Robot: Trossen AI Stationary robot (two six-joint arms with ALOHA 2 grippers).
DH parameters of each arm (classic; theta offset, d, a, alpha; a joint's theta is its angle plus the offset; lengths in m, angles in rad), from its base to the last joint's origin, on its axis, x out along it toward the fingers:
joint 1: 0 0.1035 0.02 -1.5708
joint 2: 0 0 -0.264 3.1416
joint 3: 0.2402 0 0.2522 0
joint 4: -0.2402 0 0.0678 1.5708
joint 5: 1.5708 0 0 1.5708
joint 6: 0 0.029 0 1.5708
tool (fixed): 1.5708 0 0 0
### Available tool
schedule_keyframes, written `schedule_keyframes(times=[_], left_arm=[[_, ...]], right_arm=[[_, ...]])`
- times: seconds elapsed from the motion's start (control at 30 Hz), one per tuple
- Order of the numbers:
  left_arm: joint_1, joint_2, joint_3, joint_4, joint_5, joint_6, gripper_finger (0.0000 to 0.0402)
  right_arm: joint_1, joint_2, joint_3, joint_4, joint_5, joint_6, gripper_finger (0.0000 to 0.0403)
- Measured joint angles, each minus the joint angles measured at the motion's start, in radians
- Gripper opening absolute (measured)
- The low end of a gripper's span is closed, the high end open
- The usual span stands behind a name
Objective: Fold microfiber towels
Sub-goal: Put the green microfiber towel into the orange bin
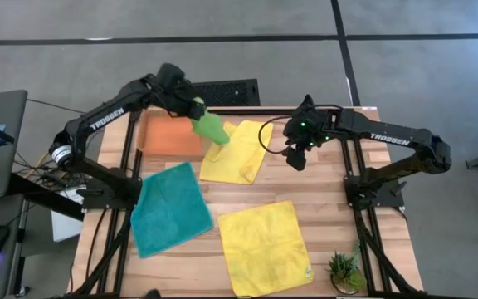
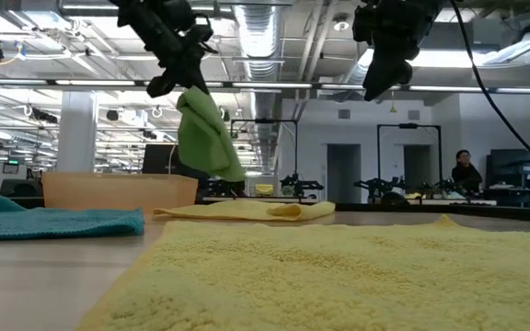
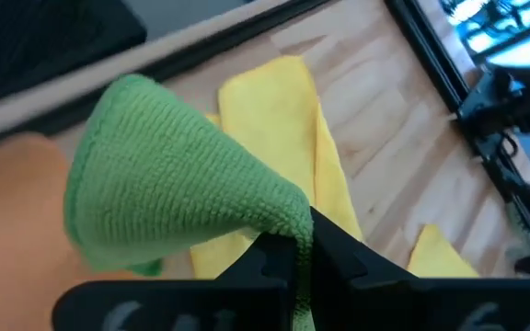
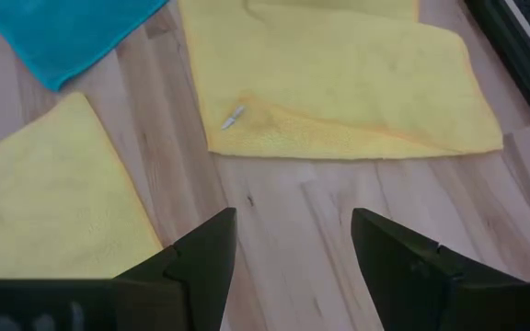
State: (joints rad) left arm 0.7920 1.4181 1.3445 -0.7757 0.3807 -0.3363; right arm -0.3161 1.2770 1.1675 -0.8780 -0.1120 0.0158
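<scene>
The lime green towel (image 1: 211, 129) is being held up in the air by the left gripper (image 1: 196, 110), whose fingers are pinched shut on it, at the far side of the table (image 1: 338, 216), next to the orange tray (image 1: 171, 134). A folded yellow towel (image 1: 239, 151) is lying just right of it. The right gripper (image 1: 295, 159) is being held above bare wood, fingers spread apart. The teal towel (image 1: 169, 209) and 1 flat yellow towel (image 1: 264, 246) are lying nearer. A small plant (image 1: 344, 271) is standing at the near right corner.

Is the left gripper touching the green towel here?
Touching. In the left wrist view the left gripper is pinched on the green towel, and the low view shows the towel hanging from it, clear of the table.
</scene>
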Motion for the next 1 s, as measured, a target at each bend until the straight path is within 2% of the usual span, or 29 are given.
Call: schedule_keyframes(times=[0.1,0.27,0.47,0.7,0.8,1.0], left_arm=[[0.051,0.000,0.000,0.027,0.083,0.119,0.0000],[0.084,0.001,0.000,0.091,0.165,0.195,0.0000],[0.086,0.036,0.000,-0.100,0.163,0.342,0.0000],[0.099,0.055,0.000,-0.264,0.016,0.400,0.0000],[0.117,0.055,0.000,-0.315,-0.048,0.361,0.0000],[0.150,0.055,0.000,-0.402,-0.250,0.287,0.0000]], right_arm=[[0.000,0.000,0.000,0.001,0.000,-0.001,0.0240],[0.000,0.000,0.000,0.001,0.002,-0.001,0.0240],[0.000,0.000,0.000,0.005,0.004,0.002,0.0240],[0.000,0.000,0.000,0.004,0.005,0.002,0.0240],[0.000,0.000,0.000,0.005,0.005,0.002,0.0240],[0.000,0.000,0.000,0.005,0.004,0.002,0.0240]])
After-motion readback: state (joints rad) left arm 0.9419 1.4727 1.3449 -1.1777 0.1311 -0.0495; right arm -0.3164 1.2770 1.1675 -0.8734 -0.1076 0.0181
